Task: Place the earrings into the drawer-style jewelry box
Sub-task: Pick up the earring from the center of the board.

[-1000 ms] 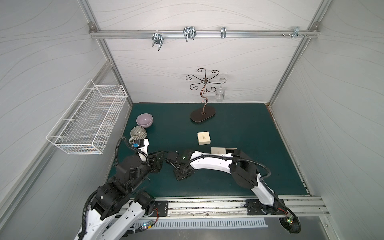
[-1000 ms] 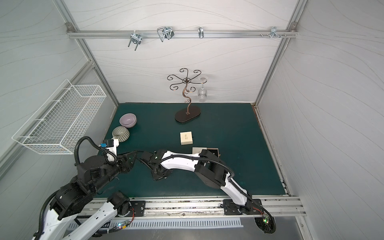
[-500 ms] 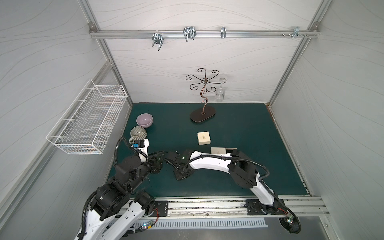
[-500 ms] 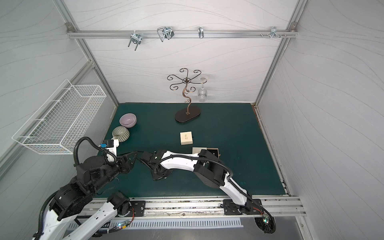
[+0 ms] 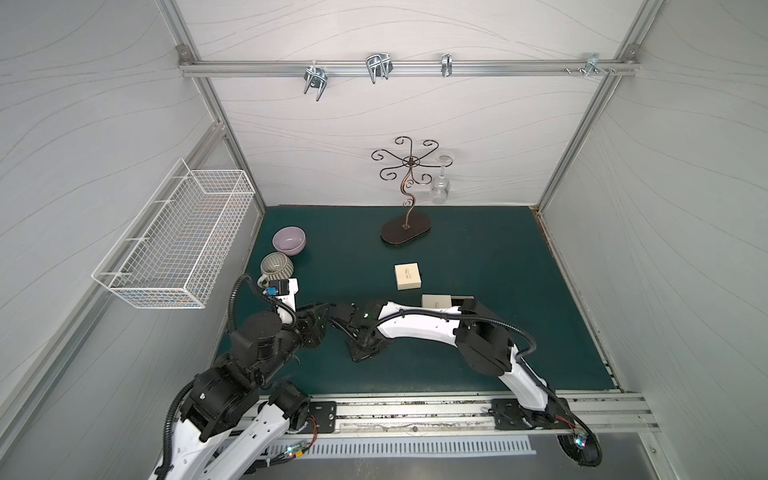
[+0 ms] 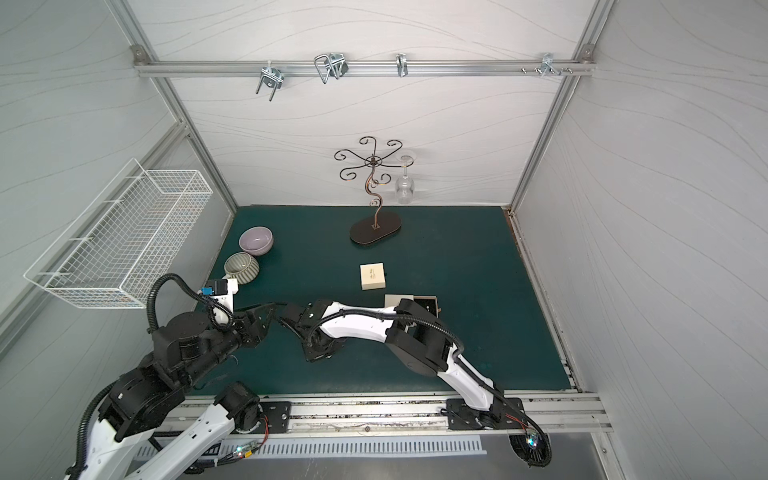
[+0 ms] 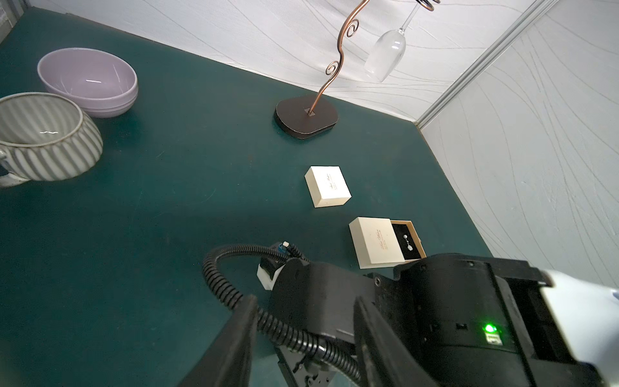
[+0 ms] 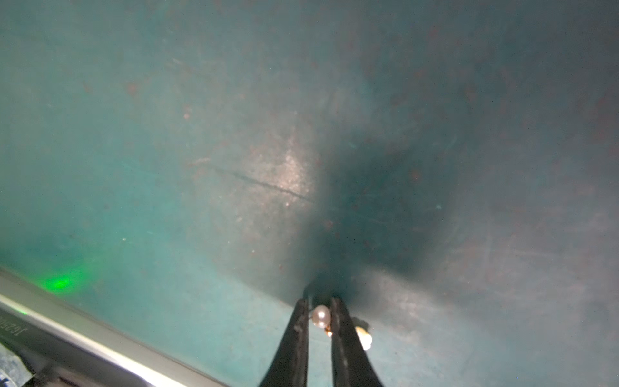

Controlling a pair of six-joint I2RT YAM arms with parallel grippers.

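In both top views the green worktop (image 5: 519,332) (image 6: 478,332) carries a closed box (image 5: 407,276) (image 6: 372,276) near its middle. Just in front of it is the drawer box (image 5: 436,301) (image 6: 399,300), slid partly open, with the right arm (image 5: 415,328) (image 6: 357,326) crossing its front edge. The right gripper (image 5: 362,351) (image 6: 318,353) points down at the worktop, well to the left of the drawer box. Its jaws cannot be made out here. The left gripper (image 5: 325,319) (image 6: 266,309) hangs just beside the right arm. A bowl (image 5: 289,240) and a mug (image 5: 276,266) sit by the left edge. At the back, a stand (image 5: 405,230) holds a glass (image 5: 439,192).

In the left wrist view the left gripper (image 7: 301,345) has its jaws apart and holds nothing, with the right arm just beyond them. One earring lies on the black lining of the drawer box (image 7: 375,243).

The right wrist view is blurred. The right gripper (image 8: 320,303) has its tips down at the worktop and nearly together, clamped on a pearl earring (image 8: 320,316). The earring's other end shows at the outside of one finger.
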